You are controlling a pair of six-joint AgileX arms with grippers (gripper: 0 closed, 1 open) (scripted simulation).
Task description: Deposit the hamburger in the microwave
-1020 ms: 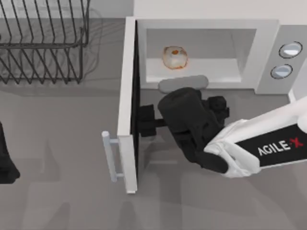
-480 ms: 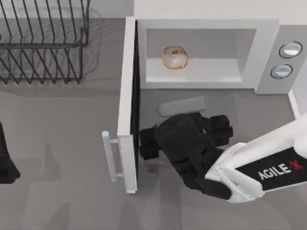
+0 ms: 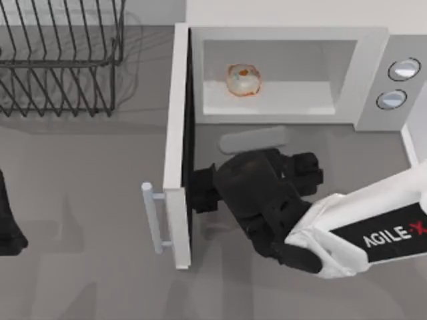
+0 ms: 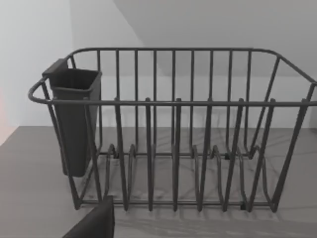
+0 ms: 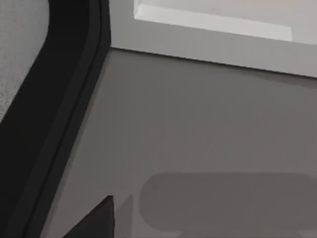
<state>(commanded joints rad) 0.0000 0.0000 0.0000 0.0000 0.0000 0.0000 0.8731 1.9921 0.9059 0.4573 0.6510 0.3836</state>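
Observation:
The hamburger [image 3: 243,79], a small pale bun with orange-brown patches, lies on the floor of the microwave [image 3: 373,47] cavity, toward its left side. The microwave door [image 3: 177,133] stands swung wide open, with its bar handle [image 3: 153,217] on the outer side. My right gripper [image 3: 202,190] hovers over the table in front of the cavity, close to the door's dark inner face, open and holding nothing. In the right wrist view, one fingertip [image 5: 94,220] shows above grey table beside the door's dark edge [image 5: 54,114]. My left gripper [image 3: 8,230] is parked at the table's left edge, open.
A dark wire dish rack [image 3: 60,60] stands at the back left; the left wrist view faces the rack [image 4: 173,134] and its dark cutlery cup [image 4: 74,119]. Two round knobs [image 3: 404,69] sit on the microwave's right panel. Bare grey table lies between rack and door.
My right gripper has drawn back from the cavity opening toward the table's front, staying next to the door's inner face. The hamburger and door have not moved.

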